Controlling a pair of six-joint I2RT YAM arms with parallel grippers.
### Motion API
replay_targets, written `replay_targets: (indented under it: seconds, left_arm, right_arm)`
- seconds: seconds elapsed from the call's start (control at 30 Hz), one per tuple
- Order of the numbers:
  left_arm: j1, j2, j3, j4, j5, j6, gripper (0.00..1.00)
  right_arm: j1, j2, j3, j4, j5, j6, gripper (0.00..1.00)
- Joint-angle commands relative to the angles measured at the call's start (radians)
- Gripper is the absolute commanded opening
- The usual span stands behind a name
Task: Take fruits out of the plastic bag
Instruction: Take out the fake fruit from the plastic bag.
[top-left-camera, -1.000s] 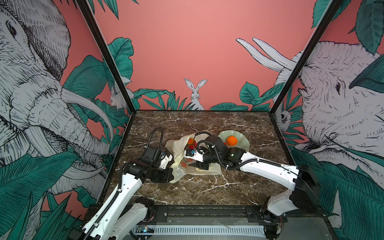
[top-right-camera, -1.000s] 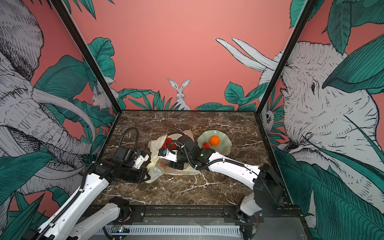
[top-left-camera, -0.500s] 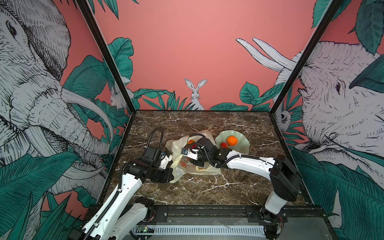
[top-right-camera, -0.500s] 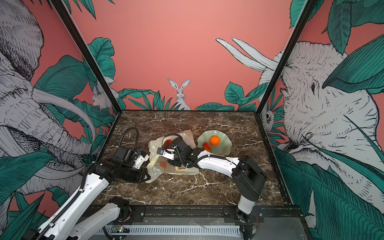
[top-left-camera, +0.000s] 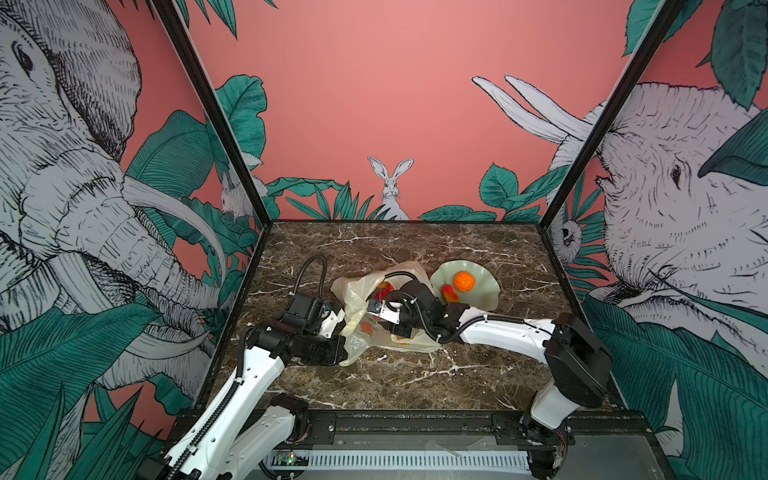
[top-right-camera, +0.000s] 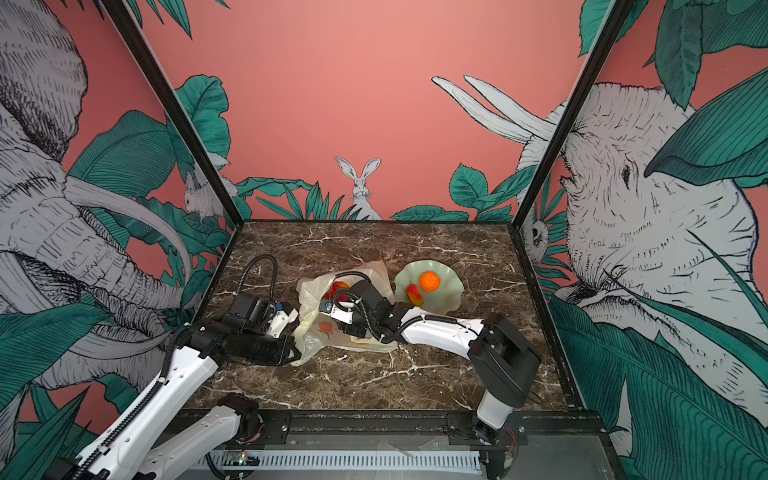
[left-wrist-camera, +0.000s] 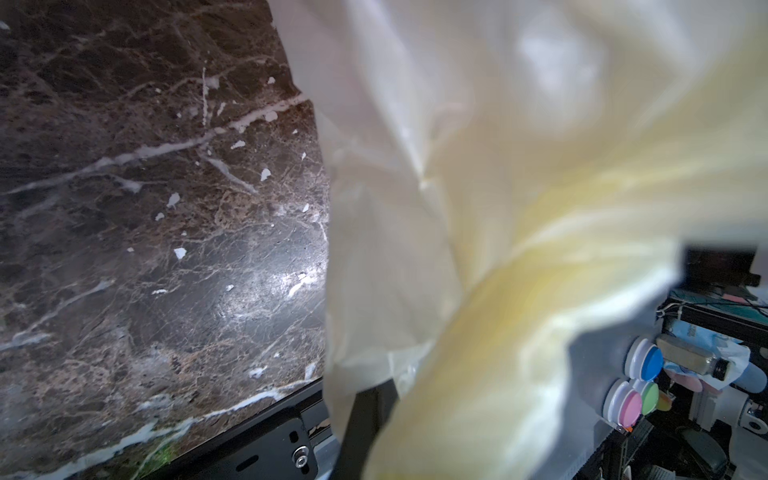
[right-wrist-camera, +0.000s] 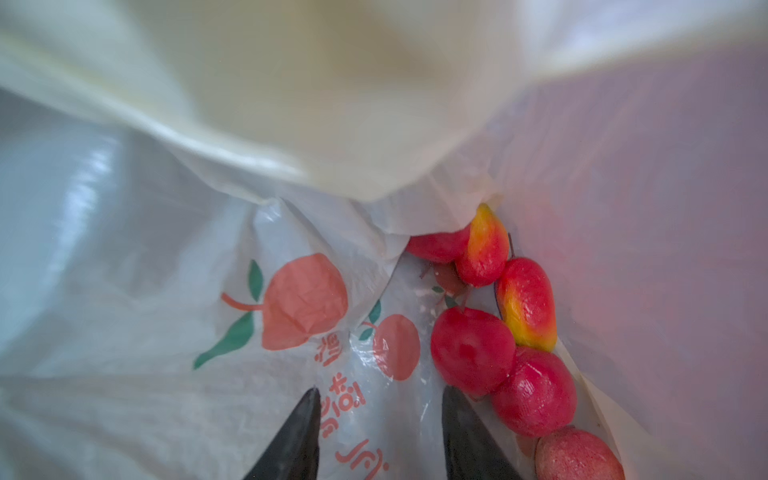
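Observation:
The pale-yellow plastic bag (top-left-camera: 415, 338) (top-right-camera: 307, 291) lies crumpled at mid-table. My left gripper (top-left-camera: 345, 351) is shut on its bunched near-left edge; in the left wrist view the plastic (left-wrist-camera: 478, 291) covers the jaws. My right gripper (right-wrist-camera: 380, 392) is inside the bag, open, above printed plastic with nothing between its fingers. Beside one finger lie the fruits: three red ones, two red-yellow ovals (right-wrist-camera: 525, 303) (right-wrist-camera: 484, 247) and a pinkish peach (right-wrist-camera: 577, 457). An orange (top-left-camera: 464, 281) and a red-yellow oval (top-left-camera: 450, 293) sit in the dish.
The pale green wavy-rimmed dish (top-left-camera: 486, 301) (top-right-camera: 451, 291) stands just right of the bag, behind my right forearm (top-left-camera: 498, 336). The marble table (top-left-camera: 415, 382) is walled at the back and both sides. Its black front rail (left-wrist-camera: 266, 449) runs close under the left wrist.
My right gripper has pushed leftwards, deeper into the bag, and its elbow has swung inwards. The left arm and the bag edge it holds have stayed put.

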Motion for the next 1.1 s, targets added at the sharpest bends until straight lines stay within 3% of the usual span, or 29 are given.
replay_targets:
  seconds: [0.0,0.1,0.3,0.6,0.73,0.87,1.07]
  left_arm:
    - [-0.003,0.001,-0.015,-0.014,-0.012,-0.006,0.0]
    - [-0.002,0.0,-0.014,-0.016,-0.015,-0.006,0.0]
    - [-0.003,-0.019,0.001,-0.01,-0.023,-0.007,0.0]
    - [-0.002,-0.024,-0.008,0.004,-0.012,-0.006,0.0]
    - [-0.003,-0.024,-0.015,0.005,-0.003,-0.005,0.0]
    - [-0.003,-0.018,-0.015,0.01,0.014,0.002,0.0]
    - [-0.003,0.001,-0.018,0.006,0.034,0.01,0.0]
  right_arm:
    - [-0.004,-0.091,-0.04,0.079,-0.139,-0.009,0.47]
    - [-0.003,-0.089,-0.055,0.043,-0.146,-0.033,0.47]
    - [-0.004,0.003,-0.016,-0.009,-0.017,-0.088,0.54]
    - [-0.004,0.159,0.047,0.117,0.143,-0.098,0.66]
    - [-0.005,0.218,0.077,0.168,0.268,-0.086,0.7]
    - [-0.017,0.271,0.127,0.165,0.343,-0.043,0.74]
    - [-0.036,0.341,0.197,0.142,0.377,0.135,0.77]
